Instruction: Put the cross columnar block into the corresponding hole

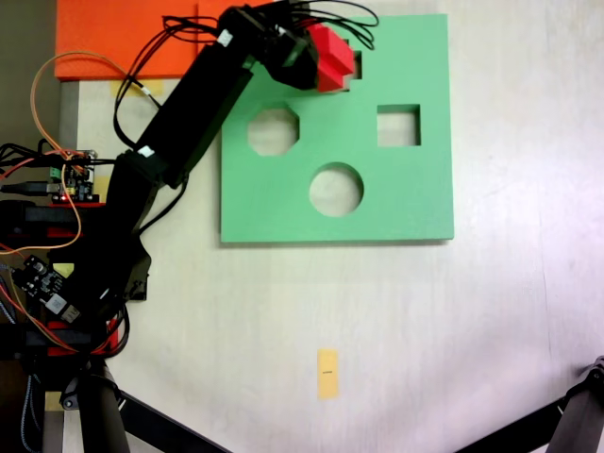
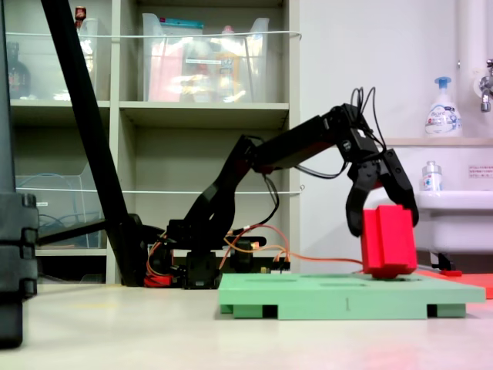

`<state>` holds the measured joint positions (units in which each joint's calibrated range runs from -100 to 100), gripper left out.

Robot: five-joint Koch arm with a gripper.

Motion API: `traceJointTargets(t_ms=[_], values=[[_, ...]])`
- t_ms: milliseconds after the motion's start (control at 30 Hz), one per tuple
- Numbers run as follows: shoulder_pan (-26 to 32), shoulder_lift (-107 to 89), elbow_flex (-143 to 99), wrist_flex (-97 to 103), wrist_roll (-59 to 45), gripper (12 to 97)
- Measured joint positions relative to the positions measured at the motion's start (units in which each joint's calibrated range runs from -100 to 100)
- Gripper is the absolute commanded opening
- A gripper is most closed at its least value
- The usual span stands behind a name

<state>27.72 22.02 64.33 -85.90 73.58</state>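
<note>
The red cross columnar block [image 1: 332,55] [image 2: 389,240] stands nearly upright at the far edge of the green foam board [image 1: 396,198] [image 2: 347,297]. Its lower end is at the board's top surface. My gripper [image 1: 321,58] [image 2: 383,223] comes down from above, its black fingers [image 2: 354,212] on either side of the block, shut on it. The block sits over the plus-shaped corresponding hole [image 1: 357,64], of which only a notch shows beside the block. How deep the block sits in the hole cannot be told.
The board also has an octagonal cutout [image 1: 274,130], a square one [image 1: 398,125] and a round one [image 1: 336,189]. An orange sheet [image 1: 123,38] lies beyond the board. Circuit boards and wires [image 1: 71,175] sit by the arm's base. A yellow tag [image 1: 327,373] lies on the table.
</note>
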Motion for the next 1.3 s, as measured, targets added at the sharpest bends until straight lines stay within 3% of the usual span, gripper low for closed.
traceJointTargets(t_ms=[900, 967, 1133, 1233, 1300], values=[[-0.3, 7.4, 1.2, 4.0, 2.9, 31.8], [-0.4, 7.7, 1.2, 4.1, 2.9, 34.7], [-0.5, 12.2, 1.7, 5.7, 2.3, 53.4], [-0.7, 14.9, 1.5, 8.5, 2.3, 59.2], [-0.8, 15.2, 1.5, 9.2, 2.3, 72.5]])
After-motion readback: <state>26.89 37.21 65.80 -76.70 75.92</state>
